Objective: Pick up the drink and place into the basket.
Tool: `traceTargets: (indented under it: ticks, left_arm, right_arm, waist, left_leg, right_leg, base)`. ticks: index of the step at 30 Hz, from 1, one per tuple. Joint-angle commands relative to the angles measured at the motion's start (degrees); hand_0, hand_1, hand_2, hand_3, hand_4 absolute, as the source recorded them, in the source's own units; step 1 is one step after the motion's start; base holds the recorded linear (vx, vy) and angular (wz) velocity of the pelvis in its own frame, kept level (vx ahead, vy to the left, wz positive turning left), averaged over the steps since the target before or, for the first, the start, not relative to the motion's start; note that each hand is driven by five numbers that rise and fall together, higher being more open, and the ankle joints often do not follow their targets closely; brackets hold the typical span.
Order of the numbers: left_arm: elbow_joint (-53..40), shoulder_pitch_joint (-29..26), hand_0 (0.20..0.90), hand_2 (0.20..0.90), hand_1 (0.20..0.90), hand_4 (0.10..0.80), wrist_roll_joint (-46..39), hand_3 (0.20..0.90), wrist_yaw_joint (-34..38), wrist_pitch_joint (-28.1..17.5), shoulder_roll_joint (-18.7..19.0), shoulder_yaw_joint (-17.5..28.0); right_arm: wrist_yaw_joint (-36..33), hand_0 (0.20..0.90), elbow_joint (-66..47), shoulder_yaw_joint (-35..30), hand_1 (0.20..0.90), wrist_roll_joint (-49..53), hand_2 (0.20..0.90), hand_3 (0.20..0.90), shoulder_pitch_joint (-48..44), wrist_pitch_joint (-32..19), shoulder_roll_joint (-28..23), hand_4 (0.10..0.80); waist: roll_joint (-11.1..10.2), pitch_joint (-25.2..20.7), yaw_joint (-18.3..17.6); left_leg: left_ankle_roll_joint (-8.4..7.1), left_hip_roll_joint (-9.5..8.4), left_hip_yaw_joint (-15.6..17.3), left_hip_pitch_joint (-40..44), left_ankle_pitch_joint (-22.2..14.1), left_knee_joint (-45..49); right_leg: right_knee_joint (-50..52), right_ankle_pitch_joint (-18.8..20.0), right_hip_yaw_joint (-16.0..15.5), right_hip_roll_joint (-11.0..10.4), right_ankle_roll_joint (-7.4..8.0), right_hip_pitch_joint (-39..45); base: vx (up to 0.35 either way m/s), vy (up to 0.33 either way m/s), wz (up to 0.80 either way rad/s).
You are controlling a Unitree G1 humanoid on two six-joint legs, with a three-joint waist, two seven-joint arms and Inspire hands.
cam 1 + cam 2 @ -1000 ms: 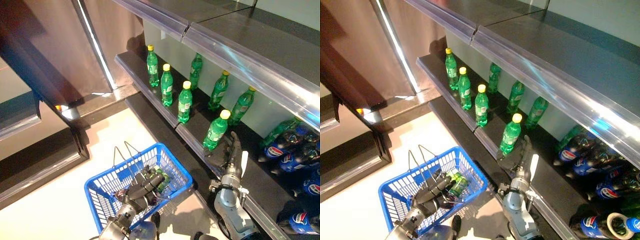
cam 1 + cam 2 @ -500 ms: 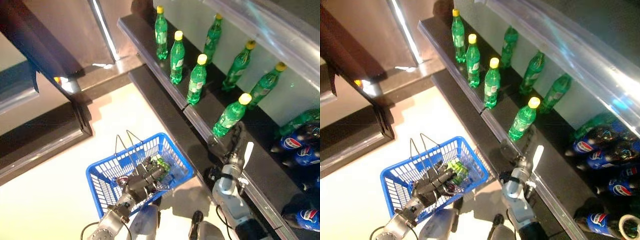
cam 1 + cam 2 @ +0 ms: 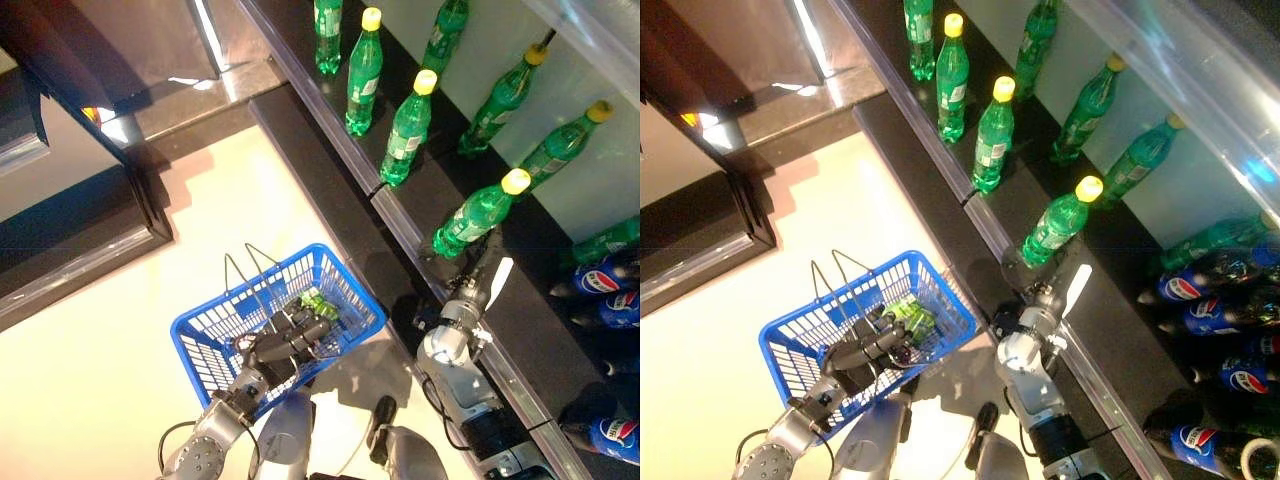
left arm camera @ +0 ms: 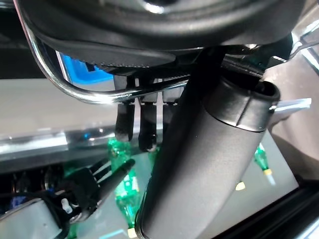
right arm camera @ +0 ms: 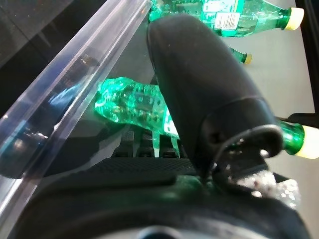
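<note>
A green bottle with a yellow cap (image 3: 478,214) stands at the front of the dark shelf (image 3: 400,215). My right hand (image 3: 478,282) is just below its base, fingers straight and up against the lower part, black thumb held open. In the right wrist view the bottle's base (image 5: 130,103) shows between the thumb (image 5: 199,74) and the fingers. My left hand (image 3: 285,340) is shut on the metal handle (image 4: 75,92) of the blue basket (image 3: 205,335). A green bottle (image 3: 318,304) lies inside the basket.
More green bottles (image 3: 408,128) stand in rows along the shelf. Dark cola bottles (image 3: 600,280) lie to the right. A clear rail (image 5: 75,94) runs along the shelf's front edge. A dark cabinet (image 3: 90,240) borders the pale floor on the left.
The whole picture has shifted as the camera moved. My right hand has stayed at the front bottle, its fingers now closer round the base. The left hand still holds the basket.
</note>
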Motion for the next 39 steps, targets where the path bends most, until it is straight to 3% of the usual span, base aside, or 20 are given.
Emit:
traceTargets:
  ticks: [1, 16, 17, 18, 19, 20, 39]
  left_arm:
    - [-18.7, -8.9, 0.300, 0.300, 0.300, 0.100, -2.4, 0.200, -9.9, -5.9, -1.3, 1.8]
    - [-17.9, -11.6, 0.300, 0.300, 0.300, 0.100, -2.5, 0.200, -9.3, -5.1, -1.1, 1.6]
    - [-17.8, -11.6, 0.300, 0.300, 0.300, 0.100, -2.5, 0.200, -9.4, -5.0, -1.2, 1.7]
    - [-17.7, -11.6, 0.300, 0.300, 0.300, 0.100, -2.5, 0.200, -9.4, -4.8, -1.4, 1.8]
    - [-17.6, -11.5, 0.300, 0.300, 0.300, 0.100, -2.5, 0.200, -9.6, -4.6, -1.4, 1.9]
    - [-17.4, -11.3, 0.300, 0.300, 0.300, 0.100, -2.5, 0.200, -9.7, -4.3, -1.5, 2.0]
    - [-17.4, -8.5, 0.300, 0.300, 0.300, 0.100, -1.8, 0.200, -9.6, -2.1, -3.2, 2.1]
  right_arm:
    - [-3.9, 0.900, -3.9, -2.9, 0.900, -1.8, 0.900, 0.900, -6.0, -6.4, -0.8, 0.800]
    - [-5.9, 0.900, -2.3, -4.8, 0.900, 1.3, 0.900, 0.900, -12.8, -8.0, -1.8, 0.800]
    - [-6.0, 0.869, -2.2, -5.0, 0.869, 1.2, 0.869, 0.864, -13.1, -7.9, -1.9, 0.764]
    - [-6.0, 0.651, -2.1, -5.1, 0.651, 1.2, 0.651, 0.609, -13.4, -7.8, -2.1, 0.509]
    - [-6.1, 0.340, -1.9, -5.4, 0.340, 1.2, 0.340, 0.247, -13.6, -7.6, -2.4, 0.147]
    - [-6.2, 0.300, -1.7, -5.5, 0.300, 1.2, 0.300, 0.200, -13.8, -7.4, -2.6, 0.100]
    - [-6.3, 0.300, -1.9, -6.7, 0.300, 1.7, 0.300, 0.200, -10.1, -7.0, -1.8, 0.100]
  waist:
    - [-0.3, -3.0, 1.3]
    - [-0.2, -2.5, 1.6]
    - [-0.1, -2.5, 1.7]
    - [-0.1, -2.6, 1.7]
    - [-0.1, -2.8, 1.8]
    - [-0.1, -3.0, 1.9]
    - [0.4, -5.3, 1.8]
  left_leg:
    - [-3.27, 2.95, -7.1, -1.6, -3.7, 5.4]
    - [-3.72, 3.09, -7.2, -1.3, -3.9, 4.7]
    - [-3.74, 3.08, -7.2, -1.2, -3.9, 4.6]
    - [-3.77, 3.05, -7.2, -1.2, -3.9, 4.6]
    - [-3.79, 2.99, -7.2, -1.0, -3.9, 4.5]
    - [-3.78, 2.98, -7.2, -0.9, -3.9, 4.4]
    - [-3.97, 3.30, -6.3, 2.3, -4.3, 4.3]
  right_leg:
    - [-6.6, 12.3, 1.6, -5.5, 5.37, 0.0]
    - [-7.4, 12.0, 1.3, -5.3, 4.95, 0.7]
    - [-7.4, 11.9, 1.3, -5.3, 4.96, 0.8]
    - [-7.4, 11.9, 1.3, -5.3, 4.97, 0.8]
    - [-7.5, 11.9, 1.2, -5.4, 4.99, 0.9]
    - [-7.5, 11.8, 1.2, -5.4, 5.01, 1.0]
    - [-6.8, 11.2, 1.0, -6.1, 5.74, 3.1]
  base:
    - [-0.100, -0.022, -0.02]
    - [-0.013, -0.001, 0.00]
    - [0.000, 0.000, 0.00]
    - [0.000, 0.000, 0.00]
    - [0.031, 0.030, 0.00]
    - [0.042, 0.034, 0.00]
    - [0.037, 0.015, 0.01]
